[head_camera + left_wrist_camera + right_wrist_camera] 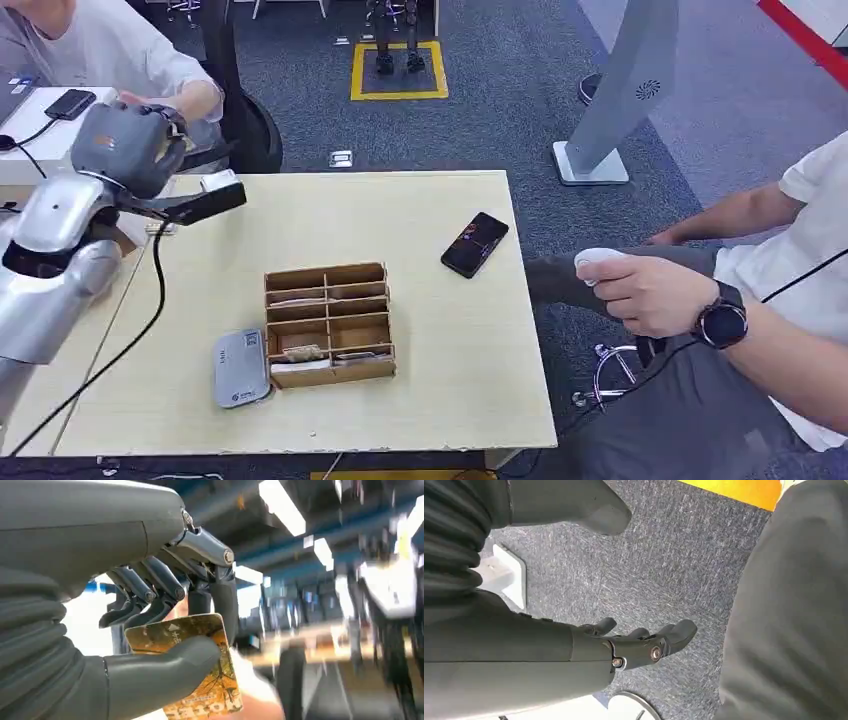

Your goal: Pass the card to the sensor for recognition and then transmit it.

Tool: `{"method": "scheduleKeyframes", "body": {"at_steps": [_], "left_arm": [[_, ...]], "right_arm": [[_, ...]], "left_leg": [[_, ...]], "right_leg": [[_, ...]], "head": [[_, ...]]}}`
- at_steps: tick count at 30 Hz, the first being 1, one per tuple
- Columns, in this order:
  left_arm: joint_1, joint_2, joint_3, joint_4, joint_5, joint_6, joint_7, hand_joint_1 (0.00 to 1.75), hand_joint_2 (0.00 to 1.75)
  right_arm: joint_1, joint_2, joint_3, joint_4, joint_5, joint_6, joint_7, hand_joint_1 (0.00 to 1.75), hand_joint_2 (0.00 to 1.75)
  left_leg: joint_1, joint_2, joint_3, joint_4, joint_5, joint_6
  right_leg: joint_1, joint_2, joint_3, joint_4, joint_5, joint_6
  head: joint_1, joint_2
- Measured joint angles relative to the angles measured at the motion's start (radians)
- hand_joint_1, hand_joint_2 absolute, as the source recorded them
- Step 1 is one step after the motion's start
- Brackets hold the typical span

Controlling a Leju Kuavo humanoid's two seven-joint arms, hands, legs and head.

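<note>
My left hand (128, 143) is raised over the table's far left corner, close to a person's hand (150, 99) reaching toward it. In the left wrist view my left hand (165, 615) pinches a yellow-brown card (200, 670) between thumb and fingers. The grey card sensor (241, 367) lies flat near the table's front, left of the cardboard organiser (330, 322). My right hand (634, 642) hangs beside the table over grey carpet, fingers spread and holding nothing.
A black phone (475, 243) lies toward the right edge of the wooden table (440, 330). A second person sits at the right holding a white controller (597, 262). A black cable (150, 300) runs down the table's left side.
</note>
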Motion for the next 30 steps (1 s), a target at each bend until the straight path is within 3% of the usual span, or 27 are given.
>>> {"method": "scheduleKeyframes", "body": {"at_steps": [8,12,30], "left_arm": [[0.062,-0.127,0.059,0.138,-0.074,0.047,0.021,1.75,1.75],[0.074,-0.165,0.084,0.2,-0.084,0.071,0.012,1.75,1.75],[0.088,-0.192,0.149,0.294,-0.091,0.086,0.002,1.75,1.75]], "right_arm": [[-0.01,0.0,0.0,0.0,0.02,0.002,-0.002,0.0,1.75],[-0.014,0.0,0.0,0.0,0.026,0.002,0.001,0.0,1.75],[-0.012,0.0,0.0,0.0,0.029,0.002,0.003,0.0,1.75]], "left_leg": [[0.0,-0.001,-0.001,0.0,-0.001,0.001],[0.0,-0.001,-0.001,0.0,0.0,0.001],[0.0,0.0,-0.001,0.0,0.0,0.001]], "right_leg": [[0.0,-0.001,-0.001,-0.001,0.0,0.0],[0.0,0.0,-0.001,-0.001,0.0,0.0],[0.001,0.0,-0.001,0.0,0.0,0.0]], "head": [[0.0,0.0],[0.0,0.0],[0.0,0.0]]}}
